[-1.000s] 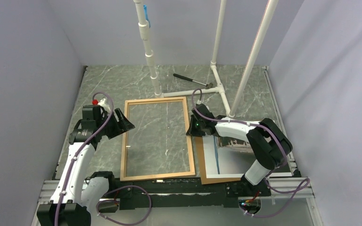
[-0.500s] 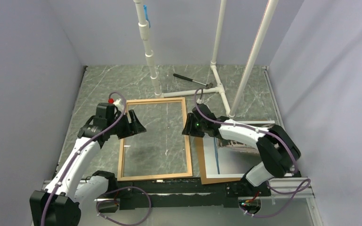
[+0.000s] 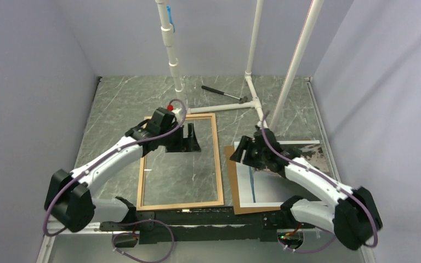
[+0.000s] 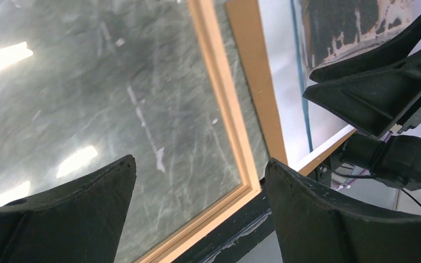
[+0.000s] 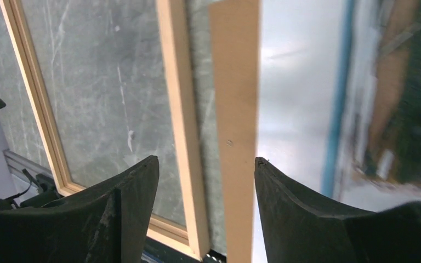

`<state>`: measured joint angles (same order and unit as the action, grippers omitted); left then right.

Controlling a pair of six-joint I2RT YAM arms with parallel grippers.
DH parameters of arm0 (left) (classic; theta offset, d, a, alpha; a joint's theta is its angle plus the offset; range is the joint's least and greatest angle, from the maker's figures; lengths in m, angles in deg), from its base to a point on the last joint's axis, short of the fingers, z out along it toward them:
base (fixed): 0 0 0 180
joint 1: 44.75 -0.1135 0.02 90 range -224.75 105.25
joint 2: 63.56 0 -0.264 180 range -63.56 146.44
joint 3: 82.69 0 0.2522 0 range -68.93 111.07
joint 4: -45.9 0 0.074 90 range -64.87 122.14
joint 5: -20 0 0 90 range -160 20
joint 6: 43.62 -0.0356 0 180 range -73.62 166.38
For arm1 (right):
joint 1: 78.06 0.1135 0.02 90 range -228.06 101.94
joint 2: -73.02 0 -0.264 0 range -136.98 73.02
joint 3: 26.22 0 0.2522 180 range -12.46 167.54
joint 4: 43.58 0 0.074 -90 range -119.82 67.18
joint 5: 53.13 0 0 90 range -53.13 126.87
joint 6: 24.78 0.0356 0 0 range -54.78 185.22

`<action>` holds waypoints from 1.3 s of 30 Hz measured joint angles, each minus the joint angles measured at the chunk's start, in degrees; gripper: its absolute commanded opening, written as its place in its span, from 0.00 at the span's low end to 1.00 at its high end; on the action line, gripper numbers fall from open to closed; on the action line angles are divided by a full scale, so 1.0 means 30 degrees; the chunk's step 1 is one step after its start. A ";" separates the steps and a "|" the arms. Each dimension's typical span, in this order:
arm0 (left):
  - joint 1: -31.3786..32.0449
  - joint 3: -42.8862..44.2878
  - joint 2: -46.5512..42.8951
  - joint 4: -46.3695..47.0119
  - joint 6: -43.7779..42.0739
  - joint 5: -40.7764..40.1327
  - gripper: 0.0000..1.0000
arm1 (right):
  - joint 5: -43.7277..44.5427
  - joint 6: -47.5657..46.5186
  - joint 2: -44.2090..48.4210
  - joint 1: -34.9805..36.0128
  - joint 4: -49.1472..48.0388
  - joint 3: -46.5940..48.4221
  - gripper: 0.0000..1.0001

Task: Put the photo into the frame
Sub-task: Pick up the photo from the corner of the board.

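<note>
My left fingers and right fingers stand apart, empty — the glossy photo beneath the right pair lies flat on its board, so I might pinch both together.

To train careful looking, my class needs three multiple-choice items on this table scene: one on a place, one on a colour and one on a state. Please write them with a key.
1. Where does the photo lie relative to the frame?
A inside it
B to its right, on the brown board
C on top of its far bar

2. What colour is the stripe on the photo?
A red
B yellow
C blue

3. The left gripper is:
A open, holding nothing
B shut on the frame
C shut on the photo

Key:
1 B, since the top view shows the print flat on the board beside the frame, whose opening shows only the tabletop.
2 C, since the right wrist view shows a blue line down the print.
3 A, since the left wrist view shows its fingers spread wide with nothing between them.
</note>
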<state>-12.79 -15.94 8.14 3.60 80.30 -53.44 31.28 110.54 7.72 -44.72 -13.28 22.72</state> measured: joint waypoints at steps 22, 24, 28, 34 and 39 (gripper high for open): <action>0.4022 1.1038 1.3580 0.2521 0.0007 0.0998 0.92 | -0.1763 -0.0168 0.5923 -0.4444 0.5078 -0.4466 0.62; 0.4029 1.1628 1.4302 0.2696 0.0102 0.1173 0.91 | -0.1843 0.0000 0.6164 -0.4452 0.5064 -0.4583 0.62; 0.4007 1.2458 1.5620 0.3220 0.0444 0.1610 0.91 | -0.1887 0.0430 0.6594 -0.4481 0.4845 -0.5013 0.61; 0.4022 1.3566 1.7376 0.3665 0.0991 0.1967 0.91 | -0.2076 0.0933 0.6768 -0.4503 0.4437 -0.5435 0.59; 0.4022 1.4579 1.8710 0.3847 0.1202 0.2113 0.90 | -0.2404 0.1129 0.6827 -0.4524 0.4029 -0.5697 0.59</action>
<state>-0.72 27.80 64.27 15.14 83.90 -47.11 24.07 113.93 28.20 -58.29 -1.20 5.63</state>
